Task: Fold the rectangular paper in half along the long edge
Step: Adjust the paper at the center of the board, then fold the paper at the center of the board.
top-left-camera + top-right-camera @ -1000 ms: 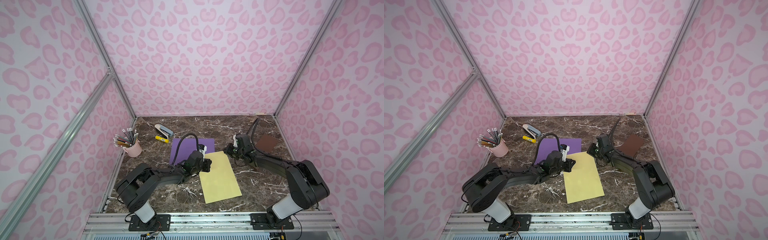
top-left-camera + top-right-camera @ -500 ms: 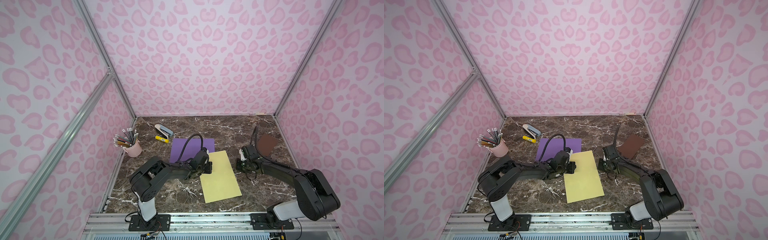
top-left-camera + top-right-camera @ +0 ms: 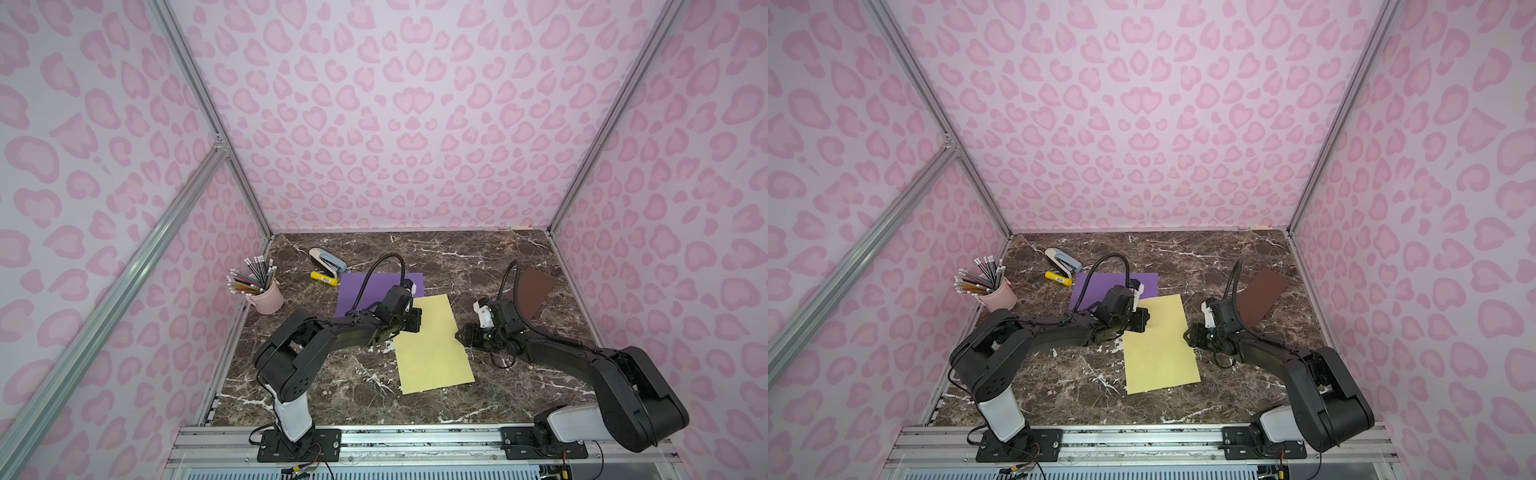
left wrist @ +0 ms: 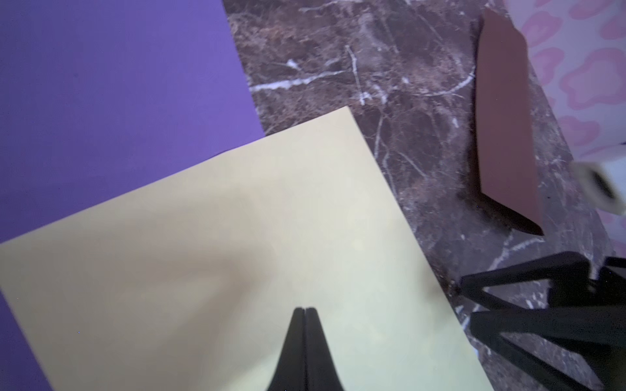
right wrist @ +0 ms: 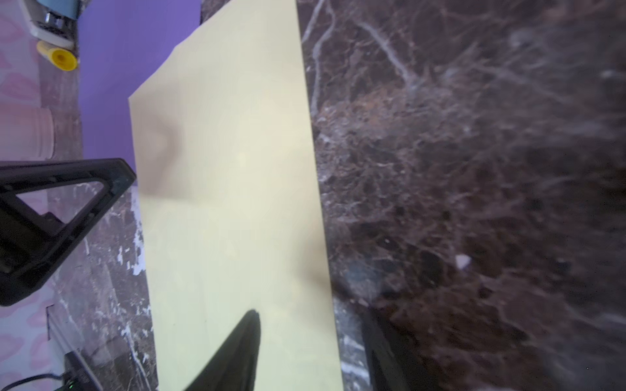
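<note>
**Yellow paper flat on the bench, one hand at each long edge**

The yellow paper (image 3: 432, 345) lies unfolded in the middle of the marble bench (image 3: 457, 257), and its far left corner overlaps a purple sheet (image 3: 374, 286). The left hand (image 3: 414, 321) has its fingers pressed together and grips nothing. Its tips sit low over the paper's far half, just in from the left long edge, but the views do not show whether they touch the sheet. The right hand (image 3: 460, 335) is spread at the right long edge. In the right wrist view, one of its fingers (image 5: 249, 325) is over the paper and the other is over bare bench. A brown sheet (image 3: 534, 291) lies near the right wall. A stapler (image 3: 326, 259), a yellow marker (image 3: 323, 278) and a pink pencil cup (image 3: 268, 297) stand at the far left.
</note>
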Controlling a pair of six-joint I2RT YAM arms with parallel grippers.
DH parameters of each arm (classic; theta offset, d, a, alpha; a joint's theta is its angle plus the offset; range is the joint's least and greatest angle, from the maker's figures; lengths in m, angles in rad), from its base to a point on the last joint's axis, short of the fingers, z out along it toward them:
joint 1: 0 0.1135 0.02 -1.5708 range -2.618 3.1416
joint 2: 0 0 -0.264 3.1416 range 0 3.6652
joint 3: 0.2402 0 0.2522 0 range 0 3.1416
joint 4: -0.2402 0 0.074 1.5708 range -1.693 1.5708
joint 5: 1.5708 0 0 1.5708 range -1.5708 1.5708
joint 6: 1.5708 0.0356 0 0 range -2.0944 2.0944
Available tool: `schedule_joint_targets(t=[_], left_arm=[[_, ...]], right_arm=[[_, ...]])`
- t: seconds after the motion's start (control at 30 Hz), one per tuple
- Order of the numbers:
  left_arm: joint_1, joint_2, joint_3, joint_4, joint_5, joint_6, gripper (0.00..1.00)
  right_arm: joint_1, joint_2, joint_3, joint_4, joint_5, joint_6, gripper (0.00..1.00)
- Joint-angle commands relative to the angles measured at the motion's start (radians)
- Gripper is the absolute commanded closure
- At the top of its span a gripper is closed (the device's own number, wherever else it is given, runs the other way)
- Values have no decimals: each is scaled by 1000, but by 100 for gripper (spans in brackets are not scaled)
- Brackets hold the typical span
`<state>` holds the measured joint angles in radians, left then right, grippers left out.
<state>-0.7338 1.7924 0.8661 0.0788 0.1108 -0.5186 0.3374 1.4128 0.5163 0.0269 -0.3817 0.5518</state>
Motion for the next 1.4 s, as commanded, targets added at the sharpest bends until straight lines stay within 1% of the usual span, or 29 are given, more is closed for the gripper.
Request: schedule_joint_targets(t=[0.0,0.1,0.3,0.47,0.63,0.7,0.9,1.0,1.03,1.07,1.13,1.23,1.33,1.37], left_arm=[[-44,-30,21,37,32,63,96],[-67,-3,41,-6,29,35,96],[-79,81,-7,50,75,-27,96],[-99,124,-7,88,95,-42,96],[-103,137,-10,65,80,-48,96],[-104,140,-23,62,72,-52,96],[-105,157,-61,90,86,-70,96],[-107,159,-65,94,84,-70,96],[-106,160,-65,93,84,-69,96],[-106,162,-63,93,83,-67,96],[-107,162,-63,91,83,-66,96],[-106,156,-68,88,77,-66,96],[-107,152,-71,83,76,-61,96],[-107,152,-71,81,76,-60,96]], right_arm=[[0,38,2,-68,-41,-3,43],[-3,74,38,-104,-17,-33,42],[-35,74,74,-162,20,-73,41],[-38,131,90,-176,-4,-104,41],[-39,180,60,-135,-42,-99,41],[-38,191,43,-103,-79,-88,41],[-38,193,-7,66,-286,-22,41],[-39,192,-13,129,-398,-5,41],[-40,189,-13,136,-416,2,41],[-39,180,-13,138,-418,3,41],[-43,155,-10,102,-366,-4,42],[-73,85,-21,62,-287,-3,48],[-100,31,-19,17,-230,-1,60],[-97,17,-12,-5,-201,-4,66]])
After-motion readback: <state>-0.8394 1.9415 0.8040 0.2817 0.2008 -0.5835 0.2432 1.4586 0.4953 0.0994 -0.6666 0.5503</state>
